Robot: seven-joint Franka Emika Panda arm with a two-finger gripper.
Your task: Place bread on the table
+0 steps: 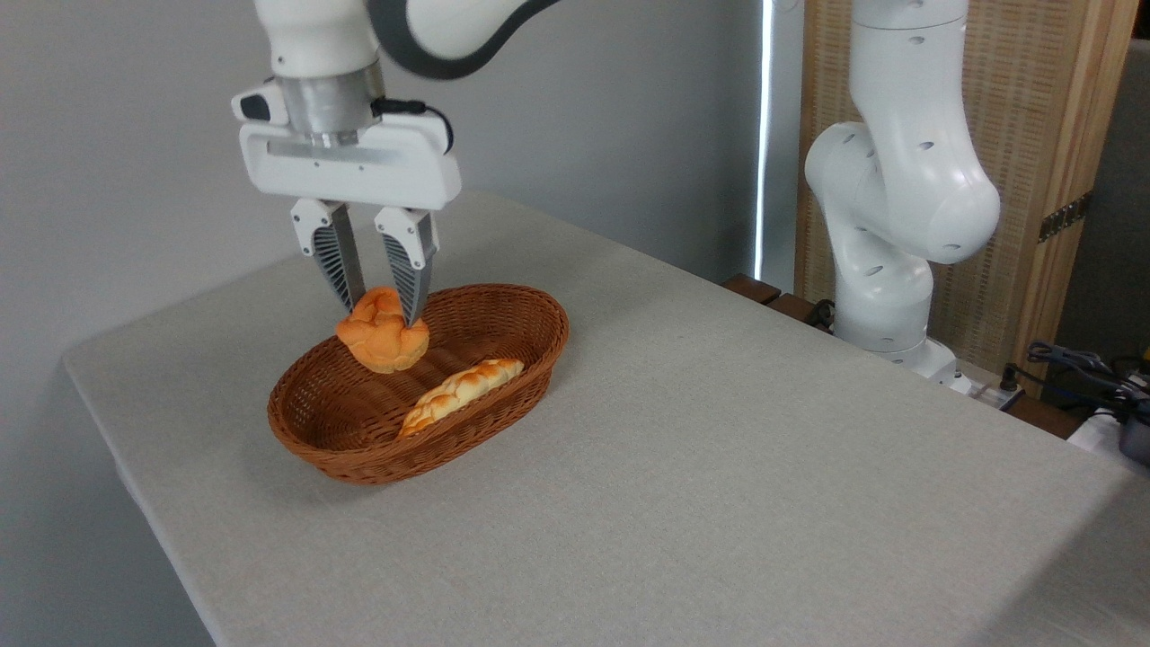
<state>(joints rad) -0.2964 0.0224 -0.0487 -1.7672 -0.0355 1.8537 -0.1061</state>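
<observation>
My jaws pinch bread (383, 333) by its top, narrow gap. Bread hangs above basket (512, 395), clear of braided loaf (460, 391). Keep squeeze steady, clear rim, carry sideways, lower onto bare bench (719, 449).

Table (719, 467) right of the basket (530, 359) lies open.

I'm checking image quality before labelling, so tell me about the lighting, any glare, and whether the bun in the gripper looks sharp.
Fixed camera: soft, even light; the basket casts only a faint shadow on the table. A bright strip glares beside the screen. The bun and gripper look sharp.
</observation>
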